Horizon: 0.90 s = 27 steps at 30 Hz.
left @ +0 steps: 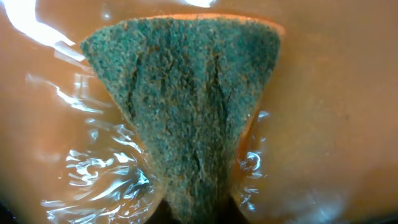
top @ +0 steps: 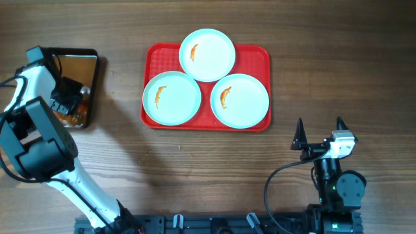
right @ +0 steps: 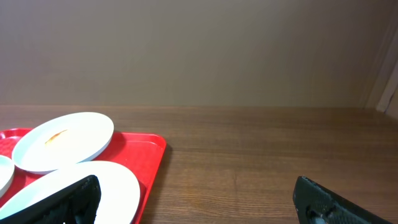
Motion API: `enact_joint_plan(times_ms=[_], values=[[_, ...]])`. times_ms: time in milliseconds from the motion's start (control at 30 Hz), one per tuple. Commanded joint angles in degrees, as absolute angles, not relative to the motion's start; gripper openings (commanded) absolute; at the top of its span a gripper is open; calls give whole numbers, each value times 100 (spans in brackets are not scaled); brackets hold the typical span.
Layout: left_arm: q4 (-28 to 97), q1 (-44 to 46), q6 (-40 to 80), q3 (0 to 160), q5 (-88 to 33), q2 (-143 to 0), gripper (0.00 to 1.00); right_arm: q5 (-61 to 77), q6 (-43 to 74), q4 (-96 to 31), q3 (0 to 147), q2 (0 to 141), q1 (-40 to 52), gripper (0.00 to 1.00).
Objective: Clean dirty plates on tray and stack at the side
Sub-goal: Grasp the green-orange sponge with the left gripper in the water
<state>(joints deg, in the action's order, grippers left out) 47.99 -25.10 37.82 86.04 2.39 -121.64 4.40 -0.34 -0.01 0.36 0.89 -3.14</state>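
Plates lie three together on the red tray in the upper middle of the overhead view. Two sit side by side along its lower half and the third sits above them, overhanging the tray's top rim. Each carries a small orange smear near its middle.

The left arm rises from the bottom edge of the frame, runs up the left side and bends down over the black pan at the upper left. The left gripper is lowered into the pan. Its wrist view shows it clamped on the narrow end of a green sponge, which fans out above the pinch and lies in brown water.

The right arm is folded at the lower right, well apart from the tray. The right gripper points toward the top of the frame with its fingers spread wide, grasping nothing.

Everything rests on a dark wooden table. A plain beige wall stands behind it in the right wrist view.
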Motion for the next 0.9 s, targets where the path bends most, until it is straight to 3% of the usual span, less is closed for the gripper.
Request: enact_joint_plan(times_ms=[0, 100, 133, 167, 200, 467, 567, 667, 767, 833, 867], values=[[4805, -2532, 3771, 8549, 104, -12164, 4, 360, -110, 10, 30, 58, -296, 100], [4803, -2532, 3774, 8552, 377, -12154, 4, 360, -110, 10, 30, 58, -296, 100], [4797, -2532, 3774, 8552, 436, -12154, 13, 360, -110, 10, 30, 58, -296, 100], [4748, -2532, 3774, 8549, 460, -12154, 66, 360, -108, 10, 30, 58, -296, 100], [4689, -2532, 3771, 8549, 508, -12154, 100, 360, -110, 10, 30, 58, -296, 100], [4058, -2532, 3769, 8549, 1597, -12156, 100, 360, -110, 10, 30, 58, -296, 100], [3913, -2532, 3769, 8549, 1594, -12162, 91, 360, -110, 10, 30, 58, -296, 100], [3804, -2532, 3616, 8549, 1592, -12164, 61, 360, -110, 10, 30, 58, -296, 100], [3760, -2539, 3621, 8549, 1592, -12167, 57, 360, -110, 10, 30, 58, -296, 100], [3747, -2539, 3621, 8549, 1590, -12167, 46, 360, -110, 10, 30, 58, -296, 100], [3747, -2539, 3621, 8549, 1590, -12167, 45, 360, -110, 10, 30, 58, -296, 100]])
